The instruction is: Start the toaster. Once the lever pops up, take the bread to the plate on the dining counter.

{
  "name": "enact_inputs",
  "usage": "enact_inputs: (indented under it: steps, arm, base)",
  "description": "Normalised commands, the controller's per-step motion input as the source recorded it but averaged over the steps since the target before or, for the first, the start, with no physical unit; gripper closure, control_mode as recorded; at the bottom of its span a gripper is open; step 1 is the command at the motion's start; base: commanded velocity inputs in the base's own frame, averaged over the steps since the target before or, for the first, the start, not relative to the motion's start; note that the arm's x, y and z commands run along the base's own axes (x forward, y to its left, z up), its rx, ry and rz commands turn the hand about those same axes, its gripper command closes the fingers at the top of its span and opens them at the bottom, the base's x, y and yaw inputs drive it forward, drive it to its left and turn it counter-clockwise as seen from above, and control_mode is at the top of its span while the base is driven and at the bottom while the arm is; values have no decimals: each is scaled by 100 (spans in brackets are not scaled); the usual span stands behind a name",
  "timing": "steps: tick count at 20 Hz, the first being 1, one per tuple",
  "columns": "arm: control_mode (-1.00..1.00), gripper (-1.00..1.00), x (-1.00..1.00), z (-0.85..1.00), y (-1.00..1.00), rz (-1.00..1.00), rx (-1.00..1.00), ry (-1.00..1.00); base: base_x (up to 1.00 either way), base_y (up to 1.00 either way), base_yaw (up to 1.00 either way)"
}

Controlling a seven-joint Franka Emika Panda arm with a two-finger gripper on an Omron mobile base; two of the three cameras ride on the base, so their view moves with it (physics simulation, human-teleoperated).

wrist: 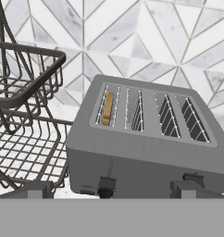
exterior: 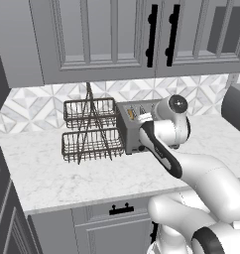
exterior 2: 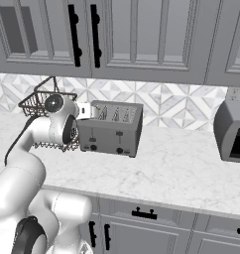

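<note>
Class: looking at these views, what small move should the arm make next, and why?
Probably hold the open end effector still and wait for the left lever of the toaster to pop up: the bread already sits in the leftmost slot, and the lever looks already pressed.

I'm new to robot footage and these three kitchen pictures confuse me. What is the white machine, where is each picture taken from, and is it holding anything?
The white machine is a robot arm on a base that can drive. Two pictures come from cameras on that base, behind the arm to its left and right. The third looks out from the hand itself. On the marble worktop stand a steel toaster with a slice of bread in its leftmost slot, and a wire basket rack beside it. The gripper is open, holds nothing, and faces the toaster's front.
</note>
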Motion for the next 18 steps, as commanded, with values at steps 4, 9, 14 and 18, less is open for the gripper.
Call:
enact_inputs:
  steps: [4, 9, 14, 18]
  arm:
    - [-100, -100, 0, 0, 0, 0, 0, 0]
    - [-100, -100, 0, 0, 0, 0, 0, 0]
    - [-100, -100, 0, 0, 0, 0, 0, 0]
    - [-100, -100, 0, 0, 0, 0, 0, 0]
  base:
    - [0, 0, 0]
    - [0, 0, 0]
    - [0, 0, 0]
    - [0, 0, 0]
